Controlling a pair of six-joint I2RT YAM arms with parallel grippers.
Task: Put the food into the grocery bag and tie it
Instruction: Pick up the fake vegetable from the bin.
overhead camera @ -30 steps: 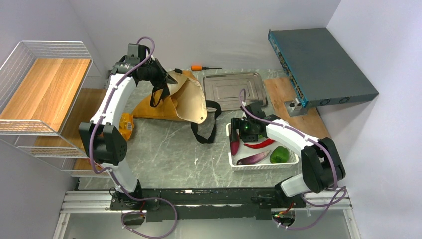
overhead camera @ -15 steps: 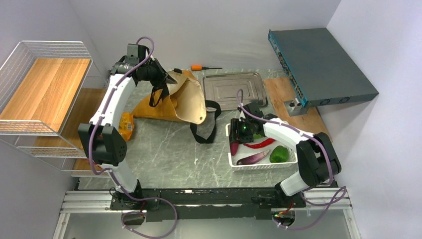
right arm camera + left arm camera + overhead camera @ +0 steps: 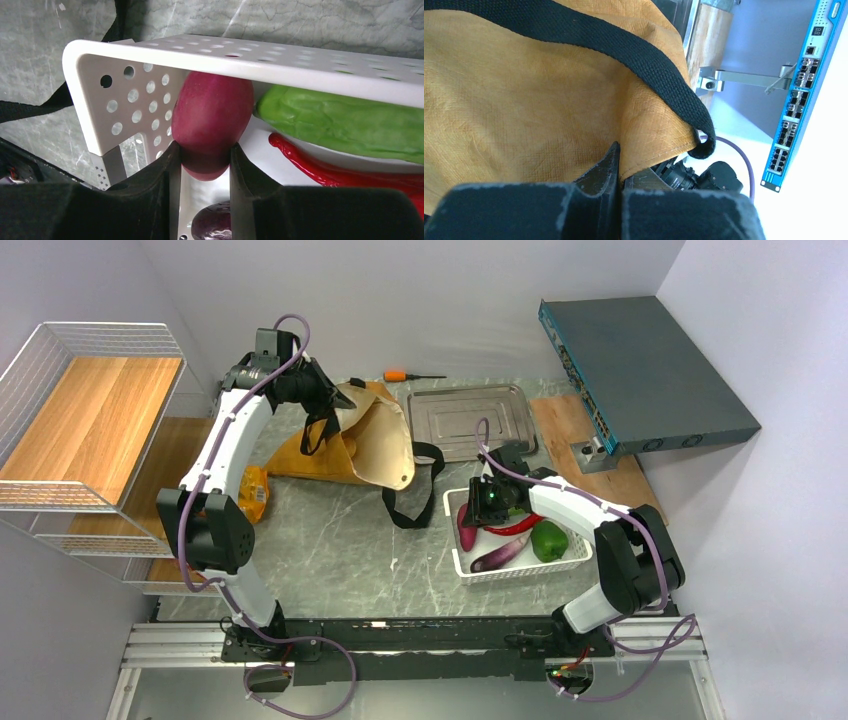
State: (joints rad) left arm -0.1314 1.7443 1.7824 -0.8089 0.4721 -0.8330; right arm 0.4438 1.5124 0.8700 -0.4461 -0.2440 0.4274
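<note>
The mustard grocery bag (image 3: 355, 445) lies at the back left with its cream lining showing and a black strap (image 3: 410, 502) trailing over the table. My left gripper (image 3: 332, 400) is shut on the bag's top edge, and the left wrist view shows the ochre fabric (image 3: 524, 110) pinched in the left gripper (image 3: 620, 170) under a black strap (image 3: 634, 50). My right gripper (image 3: 477, 508) is inside the white basket (image 3: 520, 572). In the right wrist view the right gripper (image 3: 205, 165) is shut on the magenta root (image 3: 212, 122).
The basket (image 3: 125, 95) also holds a green pepper (image 3: 340, 122), a red chili (image 3: 345, 172) and a purple eggplant (image 3: 212, 225). A metal tray (image 3: 470, 420), an orange screwdriver (image 3: 400, 375), a blue network switch (image 3: 640, 370), a wire shelf (image 3: 90, 410) and a yellow packet (image 3: 255, 492) surround the work area.
The white basket has slid left and turned with my right gripper in it, and the green pepper has shifted with it. The left arm has held still.
</note>
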